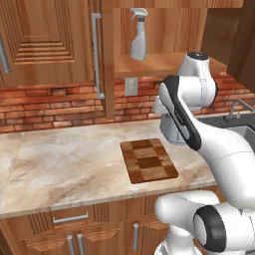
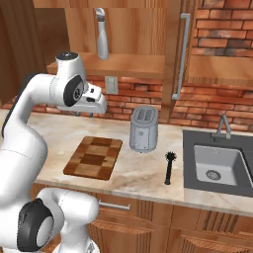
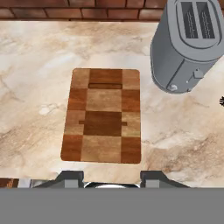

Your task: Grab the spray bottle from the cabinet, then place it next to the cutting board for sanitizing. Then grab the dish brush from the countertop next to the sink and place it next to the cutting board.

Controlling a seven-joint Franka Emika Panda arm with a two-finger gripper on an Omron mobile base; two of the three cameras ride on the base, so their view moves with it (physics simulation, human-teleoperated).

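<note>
Spray bottle (image 1: 139, 35): pale grey, trigger head, upright on cabinet (image 1: 164, 63) shelf.
Gripper (image 3: 112, 178) hangs above cutting board (image 3: 104, 115), pointing down; fingers apart, holding nothing.

Camera setup: two base views behind the arm, one hand view looking straight down.

Left and right base views face forward and down, sharing the cutting board (image 1: 149, 160) at centre; hand view sits closer above it, toaster (image 3: 189, 41) upper right.
</note>
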